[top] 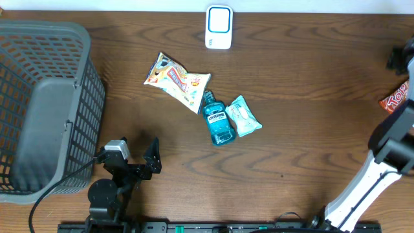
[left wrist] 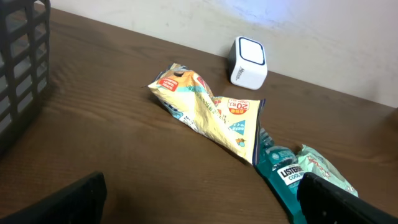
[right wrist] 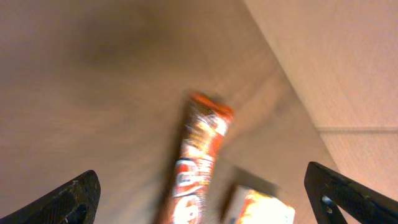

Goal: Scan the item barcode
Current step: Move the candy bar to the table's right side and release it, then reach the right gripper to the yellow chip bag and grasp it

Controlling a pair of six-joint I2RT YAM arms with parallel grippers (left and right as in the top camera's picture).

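Observation:
The white barcode scanner [top: 218, 27] stands at the table's far edge, also visible as the scanner [left wrist: 247, 62] in the left wrist view. Mid-table lie a yellow snack bag [top: 176, 81], a teal Listerine bottle [top: 217, 120] and a pale teal packet [top: 244, 116]. My left gripper [left wrist: 205, 208] is open low over bare wood, near the front edge, short of the bottle [left wrist: 283, 177]. My right gripper [right wrist: 202, 190] is open at the far right. A blurred orange-red wrapped bar [right wrist: 199, 155] shows between its spread fingers, touching neither. The same bar [top: 396, 97] lies at the right edge.
A grey mesh basket [top: 45, 110] fills the left side. In the right wrist view a second orange packet [right wrist: 258, 208] shows beside the bar. The right arm [top: 396, 139] rises from the front right corner.

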